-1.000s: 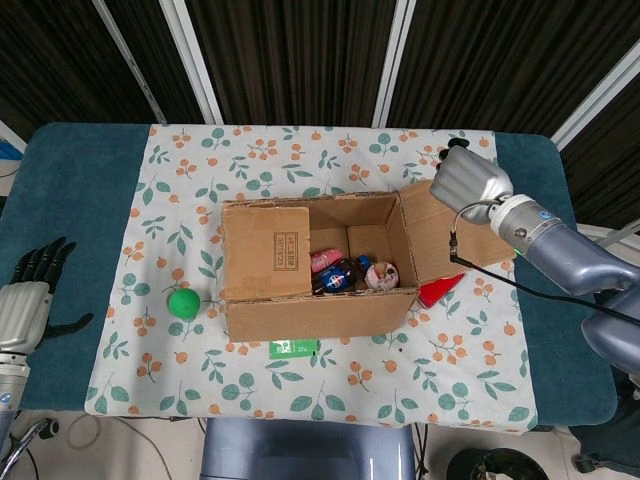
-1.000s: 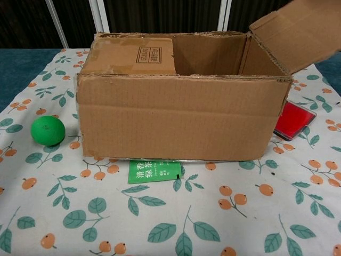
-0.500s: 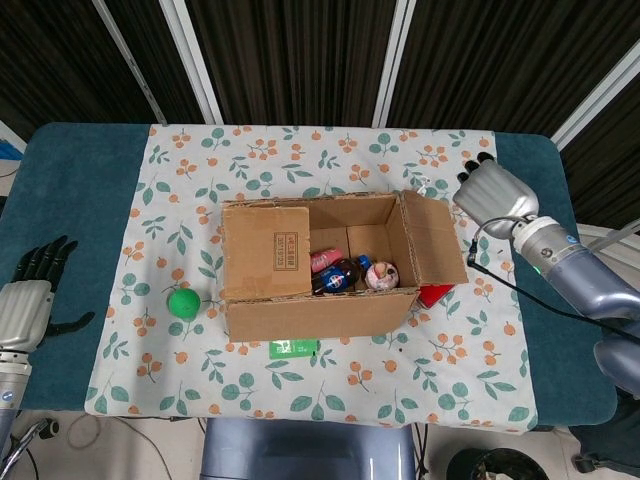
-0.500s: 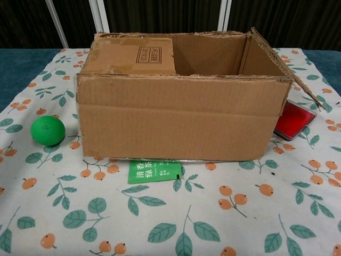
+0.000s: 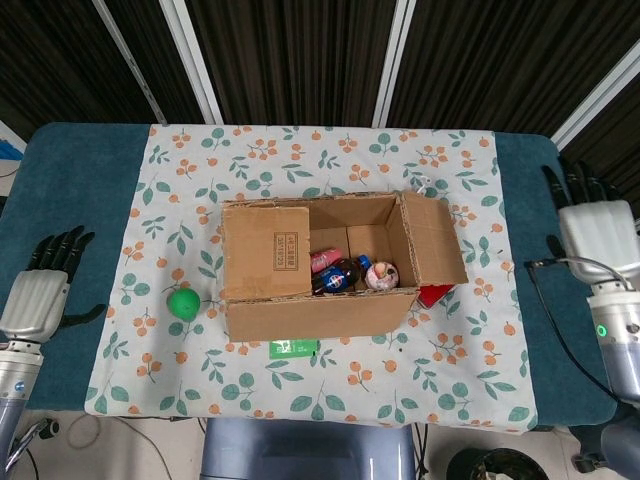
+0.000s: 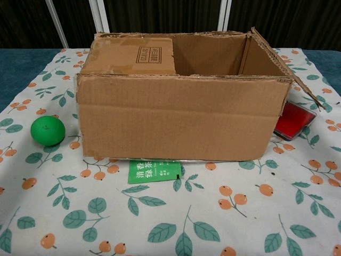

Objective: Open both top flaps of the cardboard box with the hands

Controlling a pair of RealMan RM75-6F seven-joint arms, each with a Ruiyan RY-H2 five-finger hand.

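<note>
Head view: the cardboard box (image 5: 325,265) is seen in the middle of the flowered cloth (image 5: 300,160) that is spread over the bench (image 5: 80,170). The right flap (image 5: 432,240) is folded outward and down over the box's right side, while the left flap (image 5: 266,250) is laid flat across the left part of the opening. Small items, among them a dark bottle (image 5: 337,277), are visible inside the uncovered part. A green ball (image 5: 182,303) is found just beside the box's left wall, a green packet (image 5: 293,348) is partly tucked under its front edge, and a red object (image 5: 436,293) is partly hidden under the opened flap. The left hand (image 5: 42,295) is held at the bench's left edge with its fingers apart and nothing in them. The right hand (image 5: 598,232) is held at the right edge, well apart from the box, fingers likewise spread and empty.
</note>
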